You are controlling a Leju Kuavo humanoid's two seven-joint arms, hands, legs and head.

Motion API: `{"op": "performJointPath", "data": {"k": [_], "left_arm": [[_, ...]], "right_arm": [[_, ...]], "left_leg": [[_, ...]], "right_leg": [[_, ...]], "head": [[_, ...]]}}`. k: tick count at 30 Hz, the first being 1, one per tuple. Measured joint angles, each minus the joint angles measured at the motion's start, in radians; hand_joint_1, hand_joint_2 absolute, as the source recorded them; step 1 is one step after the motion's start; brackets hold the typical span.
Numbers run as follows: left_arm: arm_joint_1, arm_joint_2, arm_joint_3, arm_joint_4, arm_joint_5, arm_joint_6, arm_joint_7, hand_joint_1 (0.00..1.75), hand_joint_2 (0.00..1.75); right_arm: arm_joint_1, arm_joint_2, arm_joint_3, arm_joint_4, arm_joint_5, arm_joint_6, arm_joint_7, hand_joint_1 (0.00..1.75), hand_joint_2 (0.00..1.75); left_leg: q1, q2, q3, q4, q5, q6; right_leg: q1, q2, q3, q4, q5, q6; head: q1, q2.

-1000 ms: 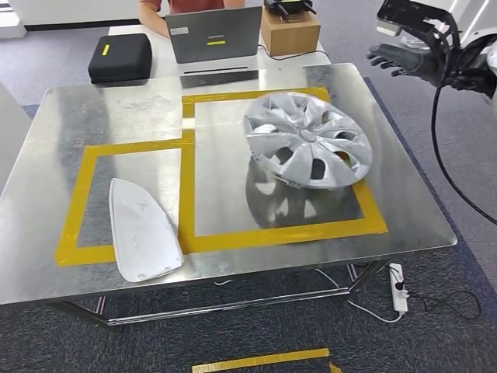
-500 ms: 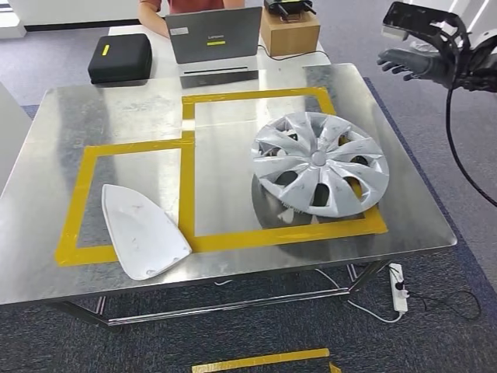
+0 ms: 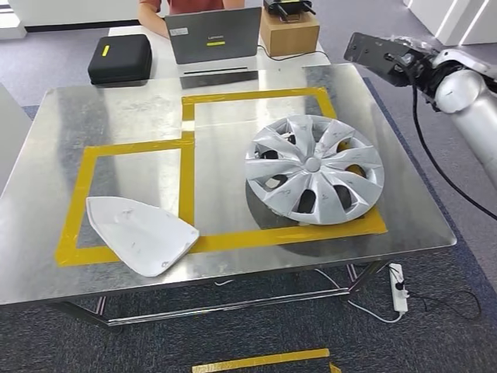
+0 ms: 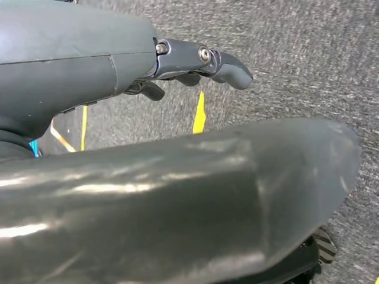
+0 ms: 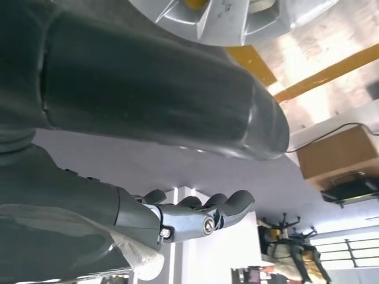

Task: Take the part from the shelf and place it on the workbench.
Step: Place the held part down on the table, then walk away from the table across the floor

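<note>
Hubcap's down on the tabletop, both robot hands empty

The silver hubcap [image 3: 314,168] sits flat on the metal tabletop [image 3: 58,132], inside the larger yellow tape square [image 3: 188,166], its near rim over the tape line. A white curved panel [image 3: 140,235] lies over the smaller square's near edge. Right robot hand [image 5: 196,216] is off to the side of the tabletop, fingers loosely spread, holding nothing. Left robot hand [image 4: 192,62] hangs over grey carpet [image 4: 290,53], fingers apart, also empty.

Silver wheel cover [image 3: 314,169], white panel [image 3: 140,235], yellow tape [image 3: 186,190], black case [image 3: 119,57], grey carpet [image 3: 234,334]
</note>
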Motion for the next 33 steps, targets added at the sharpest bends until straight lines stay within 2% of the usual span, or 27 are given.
{"op": "performJointPath", "data": {"k": [6,16,19,20,21,22,24,25,26,27,28,29,30,31,33], "left_arm": [[0.004,0.003,-0.019,0.0,-0.012,-0.002,0.0,0.0,0.0],[0.006,0.01,-0.065,0.0,-0.103,-0.027,0.0,0.0,0.0],[0.007,0.013,-0.079,0.0,-0.123,-0.039,0.001,0.0,0.0],[0.006,0.014,-0.084,0.001,-0.131,-0.041,0.001,0.0,0.0],[0.006,0.014,-0.09,0.001,-0.138,-0.043,0.001,0.0,0.0],[0.006,0.015,-0.095,0.001,-0.142,-0.045,0.002,0.0,0.0],[0.008,0.015,-0.102,0.002,-0.147,-0.048,0.002,0.0,0.0],[0.009,0.015,-0.104,0.002,-0.147,-0.049,0.002,0.0,0.0],[0.009,0.015,-0.107,0.003,-0.147,-0.05,0.002,0.0,0.0],[0.01,0.015,-0.11,0.004,-0.147,-0.052,0.002,0.0,0.0],[0.01,0.015,-0.113,0.004,-0.147,-0.053,0.002,0.0,0.0],[0.009,0.019,-0.115,0.004,-0.147,-0.053,0.002,0.0,0.0],[0.008,0.021,-0.117,0.005,-0.148,-0.054,0.002,0.0,0.0],[0.008,0.023,-0.118,0.005,-0.148,-0.053,0.002,0.0,0.0],[0.008,0.025,-0.119,0.007,-0.149,-0.051,0.002,0.0,0.0]], "right_arm": [[0.024,0.015,-0.037,-0.034,0.036,0.004,-0.002,0.0,0.0],[0.079,0.055,-0.133,-0.079,0.263,0.001,-0.009,0.0,0.0],[0.087,0.065,-0.157,-0.084,0.298,-0.002,-0.01,0.0,0.0],[0.089,0.067,-0.165,-0.085,0.308,-0.004,-0.01,0.0,0.0],[0.091,0.069,-0.173,-0.086,0.316,-0.007,-0.01,0.0,0.0],[0.094,0.07,-0.18,-0.087,0.322,-0.01,-0.011,0.0,0.0],[0.104,0.073,-0.187,-0.087,0.327,-0.012,-0.011,0.0,0.0],[0.111,0.073,-0.188,-0.087,0.328,-0.012,-0.01,0.0,0.0],[0.117,0.075,-0.19,-0.087,0.329,-0.012,-0.01,0.0,0.0],[0.12,0.076,-0.192,-0.087,0.329,-0.012,-0.01,0.0,0.0],[0.121,0.077,-0.193,-0.087,0.33,-0.012,-0.01,0.0,0.0],[0.121,0.078,-0.194,-0.086,0.33,-0.012,-0.01,0.0,0.0],[0.12,0.079,-0.195,-0.086,0.33,-0.012,-0.01,0.0,0.0],[0.121,0.08,-0.195,-0.086,0.33,-0.013,-0.011,0.0,0.0],[0.13,0.084,-0.195,-0.086,0.332,-0.013,-0.01,0.0,0.0]], "left_leg": [[0.0,-0.001,0.0,0.0,0.001,0.0],[0.0,-0.001,-0.002,0.0,0.001,0.0],[0.0,0.0,0.005,-0.018,0.022,0.013],[0.003,0.001,0.011,-0.035,0.036,0.02],[0.008,0.003,0.015,-0.053,0.048,0.025],[0.013,0.005,0.019,-0.065,0.054,0.028],[0.02,0.009,0.018,-0.065,0.055,0.027],[0.025,0.01,0.018,-0.061,0.053,0.024],[0.031,0.012,0.017,-0.056,0.049,0.018],[0.038,0.013,0.016,-0.046,0.043,0.009],[0.047,0.013,0.013,-0.031,0.032,-0.003],[0.051,0.013,0.006,-0.014,0.021,-0.017],[0.053,0.013,-0.006,0.01,0.009,-0.03],[0.053,0.013,-0.019,0.03,0.001,-0.041],[0.049,0.013,-0.043,0.051,-0.005,-0.051]], "right_leg": [[0.0,-0.001,0.0,0.0,0.0,0.0],[-0.001,-0.001,0.0,-0.001,0.001,0.0],[-0.004,-0.001,0.001,-0.016,0.014,0.015],[-0.004,-0.004,-0.005,-0.012,0.008,0.02],[-0.004,-0.007,-0.02,0.011,-0.009,0.025],[-0.005,-0.012,-0.043,0.058,-0.034,0.028],[-0.014,-0.016,-0.1,0.185,-0.08,0.04],[-0.02,-0.018,-0.121,0.227,-0.085,0.048],[-0.027,-0.02,-0.126,0.235,-0.073,0.057],[-0.035,-0.024,-0.112,0.204,-0.045,0.067],[-0.043,-0.029,-0.085,0.147,-0.014,0.08],[-0.045,-0.034,-0.059,0.097,0.003,0.092],[-0.047,-0.035,-0.04,0.061,0.007,0.094],[-0.047,-0.035,-0.034,0.048,0.0,0.09],[-0.047,-0.03,-0.048,0.062,-0.012,0.068]], "head": [[0.0,0.0],[0.0,0.0],[0.0,0.0],[0.0,0.0],[0.001,0.0],[0.002,0.0],[0.002,0.0],[0.002,0.0],[0.001,0.0],[0.002,0.0],[0.001,0.0],[0.004,0.0],[0.008,0.0],[0.008,0.0],[0.004,0.0]]}}
